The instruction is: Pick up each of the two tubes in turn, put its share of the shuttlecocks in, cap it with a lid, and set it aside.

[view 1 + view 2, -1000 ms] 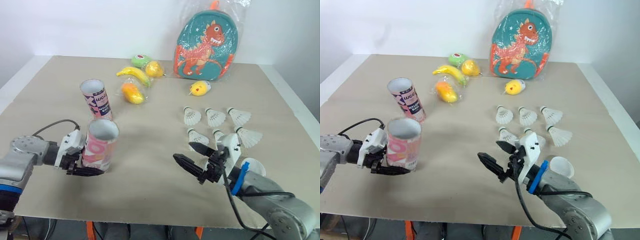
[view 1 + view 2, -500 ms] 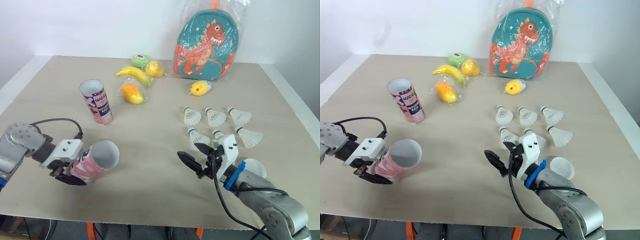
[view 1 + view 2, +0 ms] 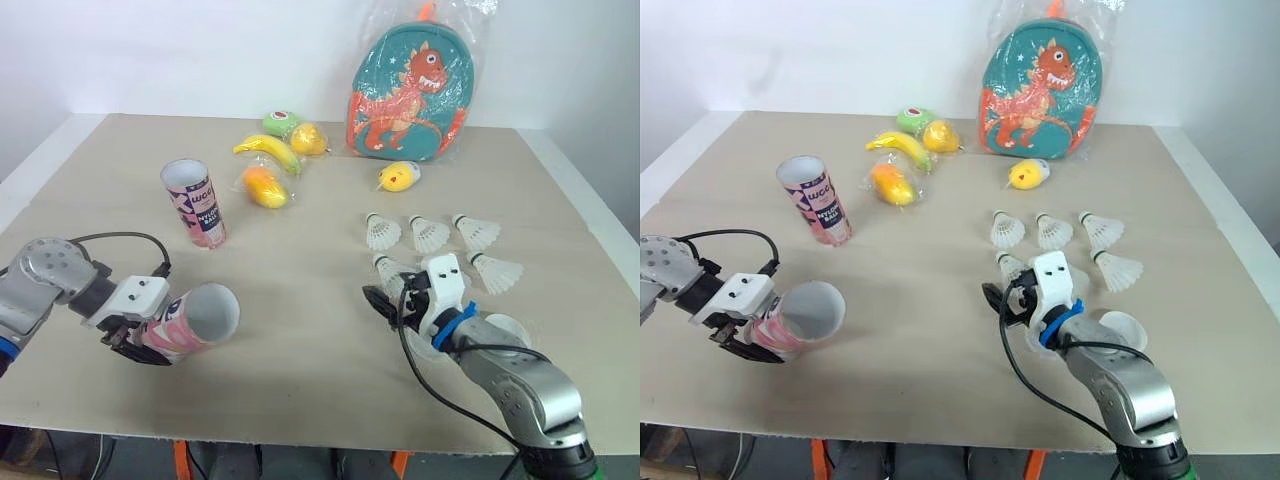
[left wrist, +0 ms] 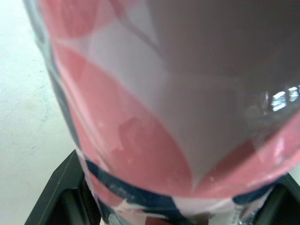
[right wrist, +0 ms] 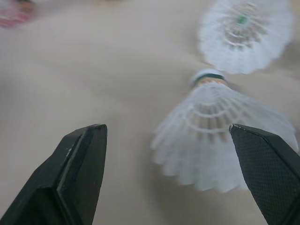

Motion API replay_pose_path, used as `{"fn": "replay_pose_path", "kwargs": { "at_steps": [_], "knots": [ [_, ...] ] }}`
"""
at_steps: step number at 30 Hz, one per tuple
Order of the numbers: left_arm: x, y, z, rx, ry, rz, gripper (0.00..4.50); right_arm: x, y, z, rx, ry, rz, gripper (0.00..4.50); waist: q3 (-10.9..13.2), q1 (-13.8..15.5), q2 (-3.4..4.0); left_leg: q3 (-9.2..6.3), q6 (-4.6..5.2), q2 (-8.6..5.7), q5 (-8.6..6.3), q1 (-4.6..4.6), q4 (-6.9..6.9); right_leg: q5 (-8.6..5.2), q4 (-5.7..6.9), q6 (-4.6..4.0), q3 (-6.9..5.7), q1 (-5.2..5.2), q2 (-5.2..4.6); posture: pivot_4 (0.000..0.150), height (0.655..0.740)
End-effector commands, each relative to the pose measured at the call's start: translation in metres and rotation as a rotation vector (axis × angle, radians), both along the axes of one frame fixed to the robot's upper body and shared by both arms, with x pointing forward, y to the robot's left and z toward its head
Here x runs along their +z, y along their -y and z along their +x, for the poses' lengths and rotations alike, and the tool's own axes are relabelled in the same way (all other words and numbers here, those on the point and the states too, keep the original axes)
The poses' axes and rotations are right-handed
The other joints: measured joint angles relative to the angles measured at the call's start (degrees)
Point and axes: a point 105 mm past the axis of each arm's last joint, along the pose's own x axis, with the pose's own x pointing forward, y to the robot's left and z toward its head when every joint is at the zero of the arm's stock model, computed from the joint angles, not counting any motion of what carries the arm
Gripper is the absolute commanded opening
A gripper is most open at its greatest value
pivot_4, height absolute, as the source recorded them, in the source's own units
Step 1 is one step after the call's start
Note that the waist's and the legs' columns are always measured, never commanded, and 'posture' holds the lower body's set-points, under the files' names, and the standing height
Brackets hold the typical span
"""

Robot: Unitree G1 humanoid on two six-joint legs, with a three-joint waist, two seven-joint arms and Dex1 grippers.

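The left pincer (image 3: 128, 343) is pinching the pink tube (image 3: 195, 318) near its base. The tube is tipped on a slant, open mouth turned toward the right pincer (image 5: 166, 127). That one is spread wide, low over the tabletop (image 3: 300, 250). A shuttlecock (image 5: 213, 131) lies just ahead between its fingers, a second shuttlecock (image 5: 243, 35) beyond. The second tube (image 3: 195, 203) stands upright, well beyond the left pincer.

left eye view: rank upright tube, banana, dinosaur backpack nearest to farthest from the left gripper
From the left gripper, shut on the pink tube:
1. upright tube, just beyond it, left side.
2. banana, farther back, left of centre.
3. dinosaur backpack, far edge, right of centre.
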Motion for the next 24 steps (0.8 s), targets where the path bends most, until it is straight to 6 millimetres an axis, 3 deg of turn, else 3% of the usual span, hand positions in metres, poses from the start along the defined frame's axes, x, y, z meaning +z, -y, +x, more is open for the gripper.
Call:
{"fn": "replay_pose_path", "kwargs": {
  "at_steps": [1, 5, 7, 8, 9, 14, 21, 24],
  "knots": [
    [-0.010, -0.003, -0.002, 0.010, -0.031, 0.026, 3.04, 0.007, -0.002, 0.005, -0.005, 0.037, -0.008, 3.60, 0.00, 0.01, 0.06, -0.01, 0.00, 0.00, 0.00, 0.00, -0.01, -0.01, 0.00, -0.01, -0.01, 0.00, 0.00, 0.150, 0.7400],
    [-0.013, -0.004, -0.003, 0.012, -0.037, 0.018, 3.04, 0.010, -0.013, 0.001, 0.036, 0.049, 0.008, 1.92, 0.01, 0.01, 0.27, -0.03, 0.01, 0.00, -0.01, -0.01, -0.05, -0.03, 0.03, -0.07, -0.01, 0.00, 0.02, 0.150, 0.7400],
    [-0.015, -0.005, -0.004, 0.012, -0.040, 0.017, 3.04, 0.011, -0.016, 0.000, 0.050, 0.053, 0.008, 0.78, -0.01, 0.01, 0.38, -0.03, 0.01, -0.01, -0.01, 0.00, -0.03, -0.03, 0.05, -0.05, -0.01, 0.01, 0.02, 0.150, 0.7400],
    [-0.016, -0.005, -0.004, 0.012, -0.041, 0.015, 3.04, 0.011, -0.017, -0.001, 0.057, 0.053, 0.009, 0.59, -0.01, 0.01, 0.41, -0.03, 0.01, -0.01, -0.01, 0.00, -0.03, -0.03, 0.05, -0.05, -0.01, 0.01, 0.02, 0.150, 0.7400],
    [-0.016, -0.005, -0.005, 0.013, -0.043, 0.013, 3.04, 0.012, -0.019, -0.003, 0.076, 0.052, 0.013, 0.10, -0.01, 0.01, 0.42, -0.03, 0.01, -0.01, -0.01, 0.00, -0.01, -0.02, 0.06, -0.03, -0.01, 0.01, 0.02, 0.150, 0.7400],
    [-0.020, -0.004, -0.007, 0.014, -0.055, 0.005, 3.04, 0.029, -0.038, -0.020, 0.238, 0.098, 0.035, 0.10, -0.02, 0.01, 0.54, -0.02, 0.01, -0.01, -0.01, 0.01, 0.01, -0.02, 0.06, -0.01, 0.00, 0.01, 0.02, 0.150, 0.7400],
    [-0.026, -0.006, -0.008, 0.022, -0.079, 0.016, 3.04, 0.073, -0.069, -0.072, 0.734, 0.248, -0.001, 0.10, 0.00, 0.02, 0.77, -0.04, 0.01, -0.02, -0.01, 0.05, 0.00, -0.04, 0.05, -0.02, -0.01, 0.08, 0.00, 0.150, 0.7400],
    [-0.027, -0.006, -0.006, 0.027, -0.087, 0.016, 3.04, 0.085, -0.077, -0.080, 0.904, 0.280, -0.048, 0.10, 0.05, -0.03, 0.92, -0.02, 0.02, -0.01, -0.01, 0.12, 0.05, -0.05, 0.06, 0.06, -0.01, 0.12, 0.00, 0.150, 0.7400]
  ]
}}
